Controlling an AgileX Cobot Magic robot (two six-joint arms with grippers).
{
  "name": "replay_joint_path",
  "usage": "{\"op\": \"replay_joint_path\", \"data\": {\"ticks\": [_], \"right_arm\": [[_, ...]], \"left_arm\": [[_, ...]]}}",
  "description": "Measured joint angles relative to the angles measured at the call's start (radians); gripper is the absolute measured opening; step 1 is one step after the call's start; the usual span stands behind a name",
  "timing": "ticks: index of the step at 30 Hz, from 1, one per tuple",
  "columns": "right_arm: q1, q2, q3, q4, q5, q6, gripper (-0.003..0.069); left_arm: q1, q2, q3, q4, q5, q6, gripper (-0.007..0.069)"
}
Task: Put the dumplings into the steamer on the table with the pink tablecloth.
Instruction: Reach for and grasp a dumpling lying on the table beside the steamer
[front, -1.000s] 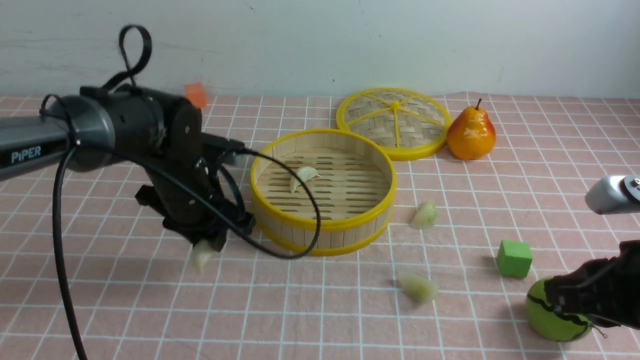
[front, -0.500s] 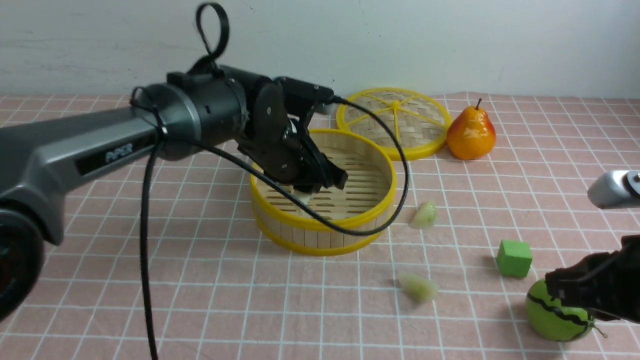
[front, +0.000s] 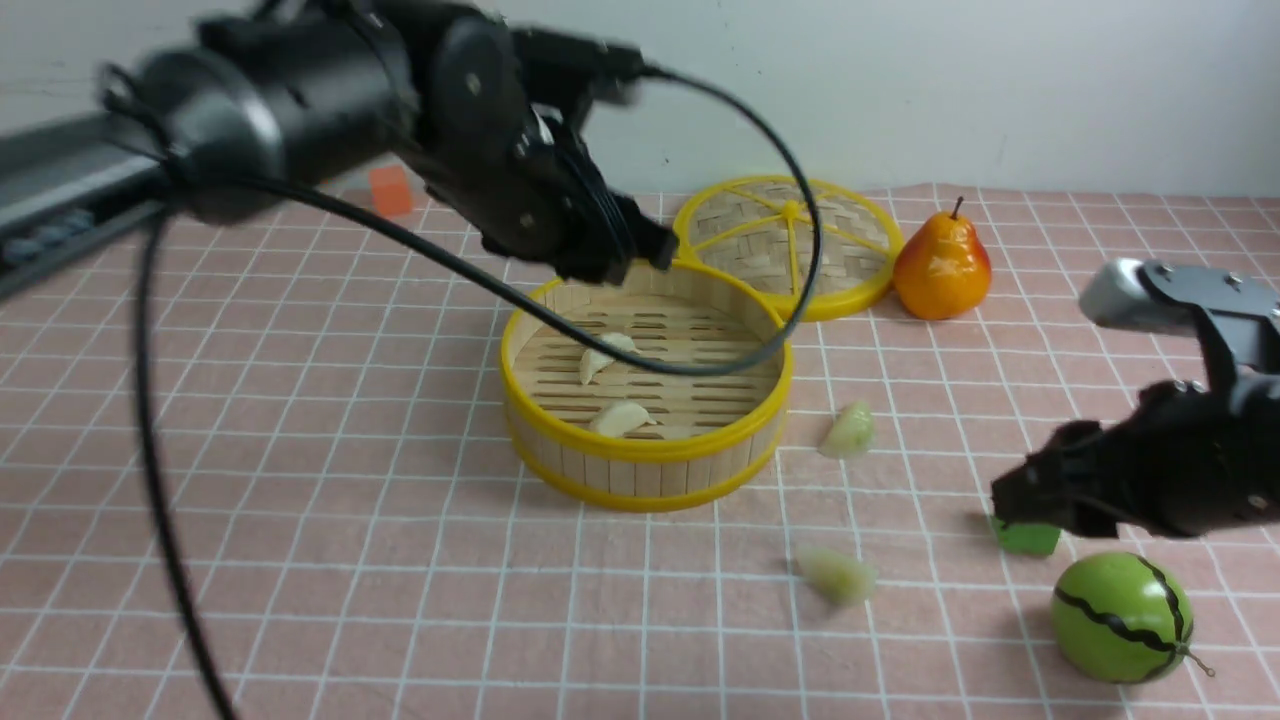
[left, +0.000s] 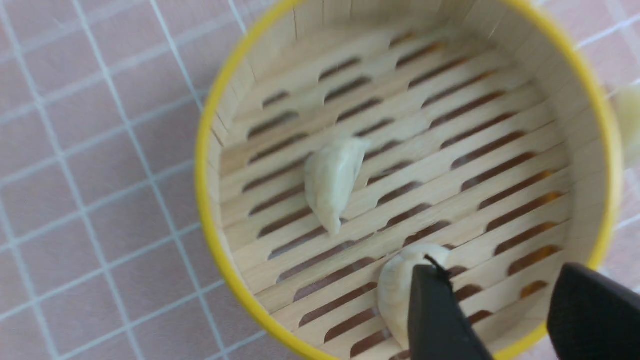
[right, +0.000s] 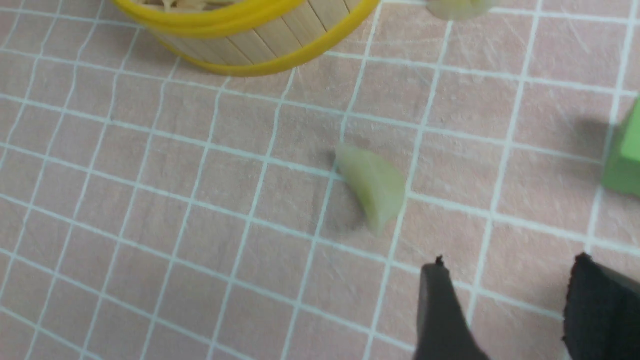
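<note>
The steamer (front: 640, 474) stands mid-table on the pink tablecloth (front: 300, 450). Two cream-white dumplings lie on its slatted floor, one (front: 605, 357) toward the middle and one (front: 620, 417) by the near wall; the left wrist view shows them too (left: 332, 182) (left: 395, 295). Two pale green dumplings lie on the cloth, one (front: 850, 430) right of the steamer and one (front: 838, 575) nearer me. My left gripper (front: 625, 262) (left: 500, 285) hangs open and empty above the steamer. My right gripper (front: 1012, 500) (right: 507, 270) is open and empty, high above the table by the green cube.
A green foam cube (front: 1028, 538) sits partly behind my right gripper. A green watermelon-striped ball (front: 1120, 617) lies at the front right. The woven lid (front: 787, 243) and a pear (front: 942, 265) stand behind the steamer. A small orange block (front: 391, 190) is at the back left.
My left arm carried a white dumpling from the cloth left of the steamer into it, let it go and rose. My right gripper drew away from the ball, moved left and opened.
</note>
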Motion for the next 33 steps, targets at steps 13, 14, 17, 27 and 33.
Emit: {"op": "replay_joint_path", "data": {"ticks": [13, 14, 17, 27, 33], "right_arm": [[0.073, 0.521, -0.430, 0.007, -0.115, 0.012, 0.0396], [0.073, 0.556, -0.448, 0.008, -0.144, 0.014, 0.0396], [0.080, 0.618, -0.465, 0.022, -0.239, 0.014, 0.0396], [0.094, 0.719, -0.481, 0.037, -0.299, -0.033, 0.0262], [0.093, 0.674, -0.484, -0.011, -0.130, -0.180, 0.0192]], "left_arm": [[0.019, -0.593, 0.514, 0.041, 0.078, -0.028, -0.0014], [0.034, -0.628, 0.575, 0.063, 0.078, -0.052, -0.0014], [0.072, -0.705, 0.711, 0.112, 0.081, -0.117, -0.0014], [0.081, -0.969, 1.010, 0.213, 0.038, -0.260, -0.0014], [0.081, -1.082, 1.116, 0.254, -0.083, -0.266, -0.0014]]}}
